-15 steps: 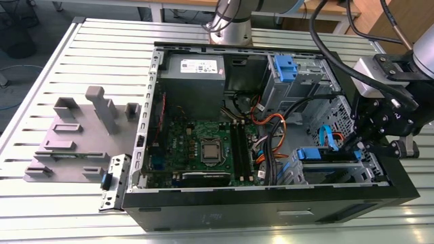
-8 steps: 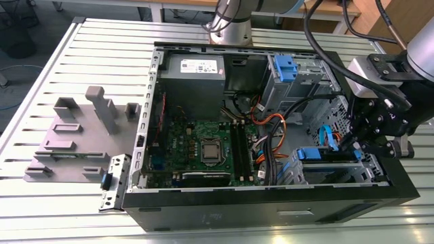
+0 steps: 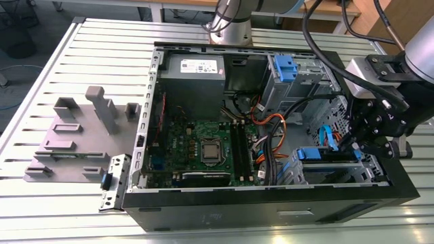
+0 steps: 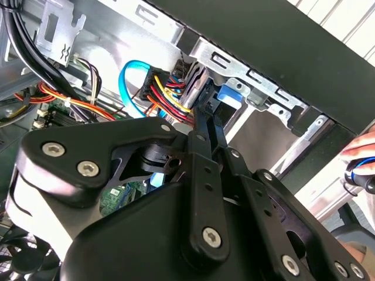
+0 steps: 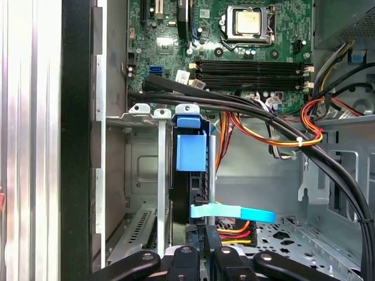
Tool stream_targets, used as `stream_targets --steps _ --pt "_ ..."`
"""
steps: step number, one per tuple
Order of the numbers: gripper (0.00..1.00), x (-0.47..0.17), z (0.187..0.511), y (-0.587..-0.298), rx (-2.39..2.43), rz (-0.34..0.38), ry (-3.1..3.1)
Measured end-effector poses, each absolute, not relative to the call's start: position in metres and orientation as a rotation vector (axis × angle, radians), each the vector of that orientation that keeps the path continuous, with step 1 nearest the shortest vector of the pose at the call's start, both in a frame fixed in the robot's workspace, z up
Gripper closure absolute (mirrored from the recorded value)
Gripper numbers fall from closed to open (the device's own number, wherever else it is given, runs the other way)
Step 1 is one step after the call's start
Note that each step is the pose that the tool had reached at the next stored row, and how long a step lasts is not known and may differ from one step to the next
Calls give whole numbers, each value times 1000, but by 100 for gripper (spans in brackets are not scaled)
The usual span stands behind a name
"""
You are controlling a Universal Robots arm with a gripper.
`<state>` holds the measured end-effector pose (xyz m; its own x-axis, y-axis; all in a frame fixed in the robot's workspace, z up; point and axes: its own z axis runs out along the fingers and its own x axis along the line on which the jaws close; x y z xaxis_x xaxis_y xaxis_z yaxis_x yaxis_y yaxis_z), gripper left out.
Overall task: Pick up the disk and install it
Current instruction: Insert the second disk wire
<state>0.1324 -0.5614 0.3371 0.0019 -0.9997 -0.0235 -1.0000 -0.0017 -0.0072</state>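
As the arm reaches into the open computer case (image 3: 271, 213) at the frame's lower right, the gripper (image 5: 199, 249) presses with closed fingers on the disk (image 5: 190, 175) upright in its drive cage (image 3: 339, 170). Judged from this, installation is well advanced; full seating cannot be confirmed.

The arm reaches down steeply, its black gripper (image 3: 354, 144) pointing downward, fingers close together.

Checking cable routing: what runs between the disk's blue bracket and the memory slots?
In the first wrist view, black cables cross between the blue bracket and memory slots.
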Motion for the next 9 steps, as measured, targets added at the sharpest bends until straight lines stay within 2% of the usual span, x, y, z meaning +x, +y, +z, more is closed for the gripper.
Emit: stream_targets --steps 9 --pt "84 132 332 -561 -2208 18 2204"
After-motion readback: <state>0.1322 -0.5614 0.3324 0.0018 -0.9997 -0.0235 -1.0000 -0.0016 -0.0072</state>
